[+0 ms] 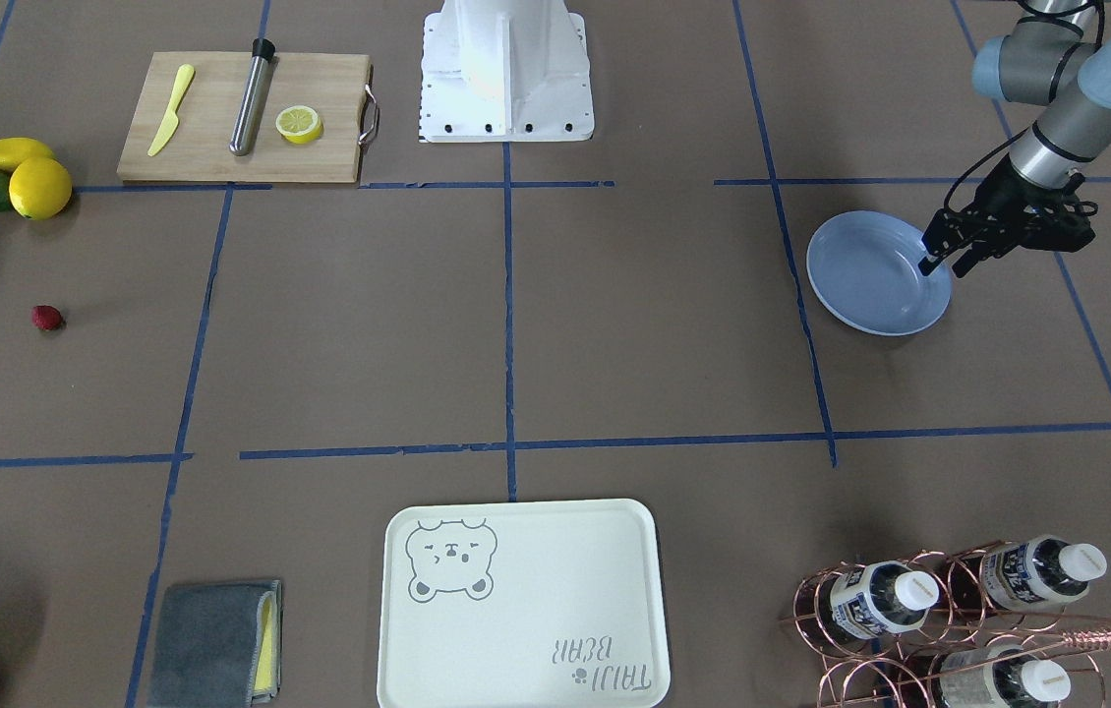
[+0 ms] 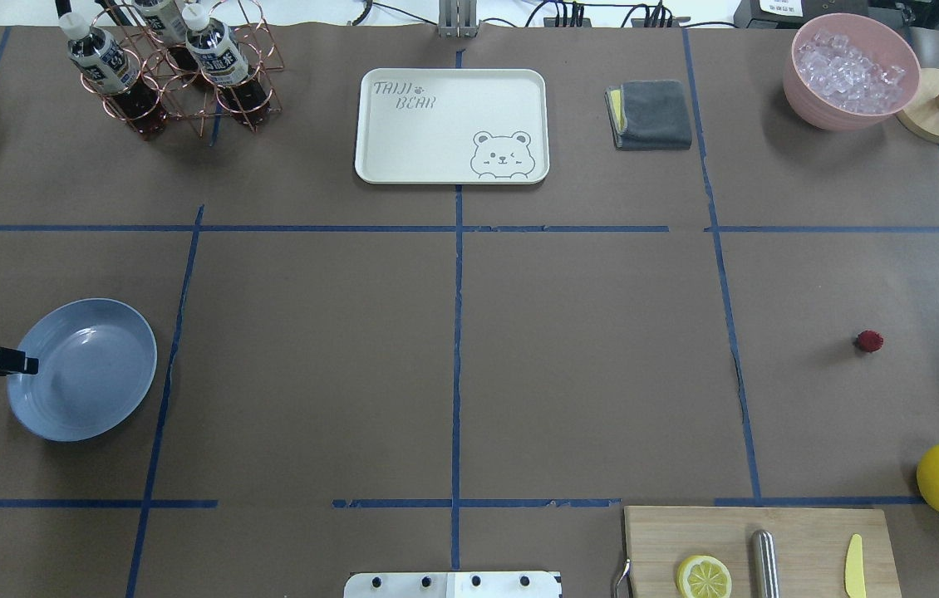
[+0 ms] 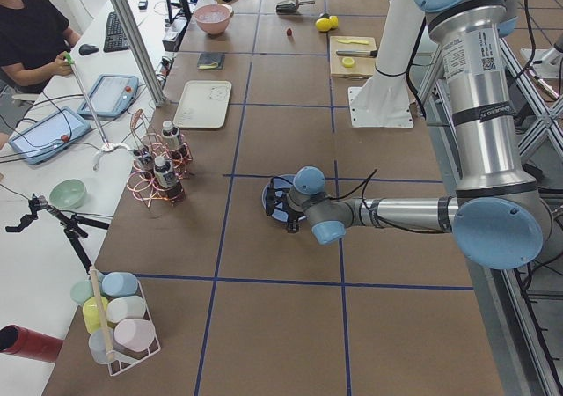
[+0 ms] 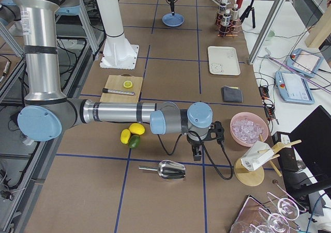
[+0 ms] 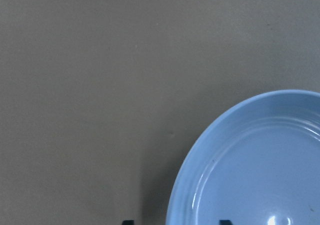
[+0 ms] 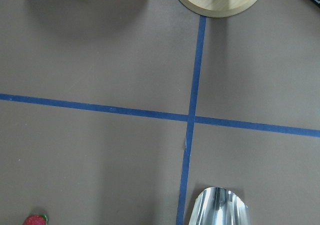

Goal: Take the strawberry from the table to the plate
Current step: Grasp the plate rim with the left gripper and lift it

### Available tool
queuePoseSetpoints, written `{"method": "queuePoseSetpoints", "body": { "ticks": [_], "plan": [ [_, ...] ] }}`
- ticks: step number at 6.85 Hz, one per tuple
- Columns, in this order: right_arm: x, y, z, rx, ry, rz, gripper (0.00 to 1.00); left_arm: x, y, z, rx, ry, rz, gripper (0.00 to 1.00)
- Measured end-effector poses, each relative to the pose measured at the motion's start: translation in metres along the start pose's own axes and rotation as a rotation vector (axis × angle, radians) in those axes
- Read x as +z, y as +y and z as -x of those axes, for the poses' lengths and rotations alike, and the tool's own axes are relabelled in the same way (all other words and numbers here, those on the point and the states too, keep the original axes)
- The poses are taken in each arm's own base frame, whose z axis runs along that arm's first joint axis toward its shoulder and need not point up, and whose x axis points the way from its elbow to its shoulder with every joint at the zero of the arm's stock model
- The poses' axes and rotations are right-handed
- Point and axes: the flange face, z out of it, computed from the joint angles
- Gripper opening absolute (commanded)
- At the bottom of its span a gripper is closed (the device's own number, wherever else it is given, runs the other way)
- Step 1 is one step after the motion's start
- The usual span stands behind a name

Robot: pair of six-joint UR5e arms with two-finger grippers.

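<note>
**While the strawberry [image 1: 47, 317] lies alone, the left pincer [image 1: 944, 264] straddles the plate [image 1: 870, 280] rim**

Where the table [image 1: 614, 324] reaches the robot's right end, the strawberry rests on the brown paper, near the lemons [image 1: 39, 187] and well apart from the plate. The left pincer's jaws stand apart, one on each side of the plate's rim. The right pincer [image 4: 197, 154] hangs above the table near the strawberry and a metal scoop [image 6: 217, 207]; it is fully open.
</note>
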Motion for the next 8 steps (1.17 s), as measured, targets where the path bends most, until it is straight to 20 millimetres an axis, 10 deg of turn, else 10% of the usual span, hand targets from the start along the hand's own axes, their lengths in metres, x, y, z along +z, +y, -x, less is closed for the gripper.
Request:
{"method": "queuePoseSetpoints", "body": {
  "ticks": [2, 4, 8],
  "plan": [
    [-0.0007, -0.0007, 0.0007, -0.001, 0.000, -0.001, 1.00, 0.0021, 0.0010, 0.0004, 0.005, -0.002, 0.004, 0.44],
    [-0.0013, -0.0015, 0.0014, -0.003, 0.001, -0.003, 1.00, 0.0030, 0.0015, 0.0006, 0.006, -0.003, 0.006, 0.04],
    [-0.0044, -0.0029, 0.0047, -0.009, 0.002, -0.009, 1.00, -0.0032, 0.0027, -0.0028, 0.009, 0.014, 0.027, 0.00]
  ]
}}
